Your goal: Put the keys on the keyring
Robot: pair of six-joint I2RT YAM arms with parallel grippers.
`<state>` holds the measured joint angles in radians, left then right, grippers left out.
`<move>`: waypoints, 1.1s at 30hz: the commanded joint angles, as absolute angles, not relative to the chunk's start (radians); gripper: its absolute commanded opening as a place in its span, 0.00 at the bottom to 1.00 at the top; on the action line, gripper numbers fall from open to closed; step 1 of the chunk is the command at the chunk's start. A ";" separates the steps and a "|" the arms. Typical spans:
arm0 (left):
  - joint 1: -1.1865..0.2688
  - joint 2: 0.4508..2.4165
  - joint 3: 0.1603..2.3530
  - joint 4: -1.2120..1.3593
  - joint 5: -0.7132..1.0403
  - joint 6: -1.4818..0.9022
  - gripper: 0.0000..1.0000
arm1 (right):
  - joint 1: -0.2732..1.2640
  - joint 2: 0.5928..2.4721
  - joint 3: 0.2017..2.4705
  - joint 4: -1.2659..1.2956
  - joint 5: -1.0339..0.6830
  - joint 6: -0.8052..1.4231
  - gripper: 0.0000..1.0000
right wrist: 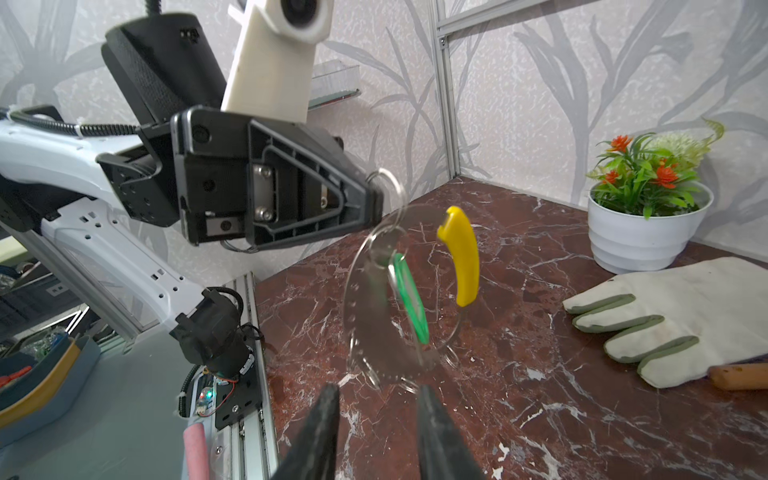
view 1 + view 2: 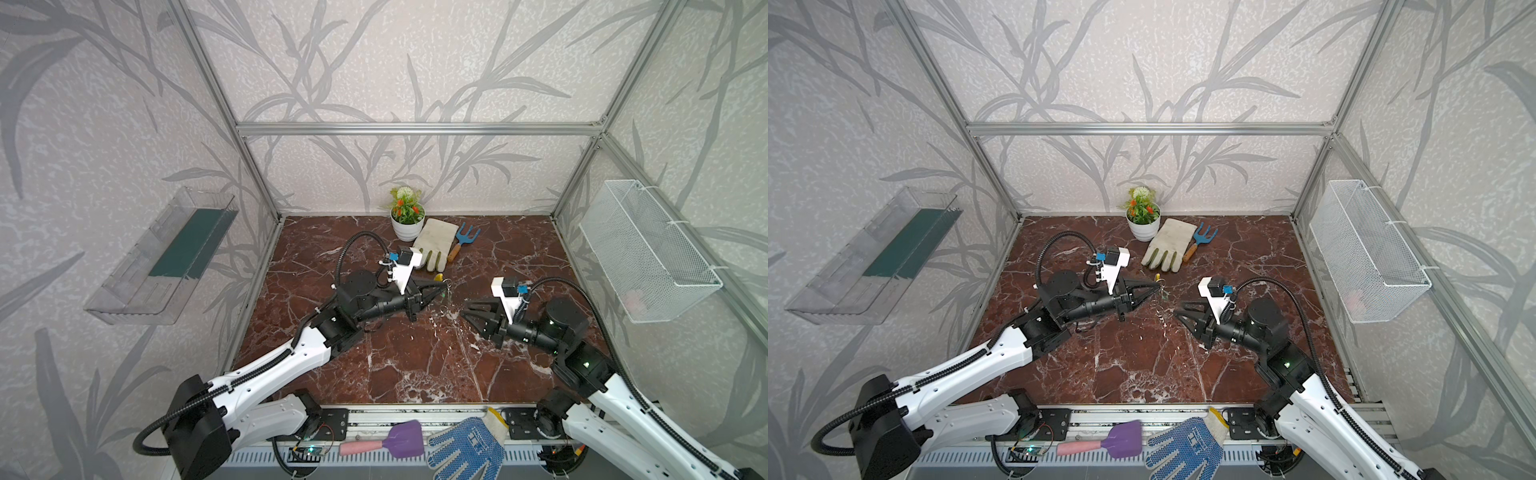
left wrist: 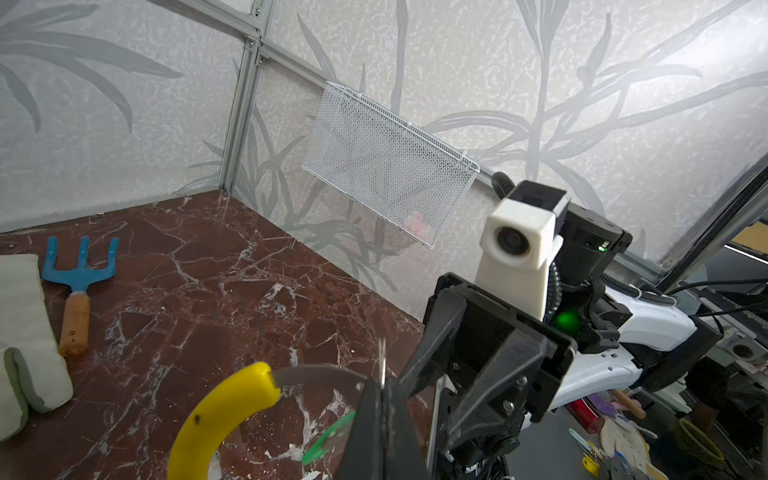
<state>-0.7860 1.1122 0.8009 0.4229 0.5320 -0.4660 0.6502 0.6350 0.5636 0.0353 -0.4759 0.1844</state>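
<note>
My left claw (image 1: 376, 203) is pinched tight on the keyring (image 1: 462, 259), which dangles just under its tips. The keys (image 1: 409, 299), a green tag, hang inside the hoop. Right claw (image 1: 378, 392) is spread, empty, just short of it.

Green keys (image 1: 409, 299), yellow-sleeved grey keyring (image 1: 461, 257)
</note>
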 commanded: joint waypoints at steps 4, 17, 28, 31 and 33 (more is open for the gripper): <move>-0.792 1.097 0.793 0.505 0.534 -0.489 0.00 | 0.799 0.683 0.606 0.022 -0.205 0.047 0.36; -0.796 1.086 0.796 0.487 0.524 -0.480 0.00 | 0.834 0.635 0.584 0.064 -0.164 0.025 0.39; -0.795 1.087 0.804 0.474 0.543 -0.476 0.00 | 0.820 0.587 0.589 0.061 -0.053 0.032 0.38; -0.795 1.095 0.808 0.475 0.554 -0.480 0.00 | 0.821 0.640 0.612 0.066 -0.087 0.027 0.38; -0.795 1.096 0.808 0.475 0.556 -0.480 0.00 | 0.821 0.665 0.623 0.070 -0.106 0.028 0.38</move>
<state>-0.7918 1.1118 0.8009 0.4416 0.5331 -0.4812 0.8223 0.6445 0.5816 0.0547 -0.0864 0.0322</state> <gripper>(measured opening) 0.047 0.381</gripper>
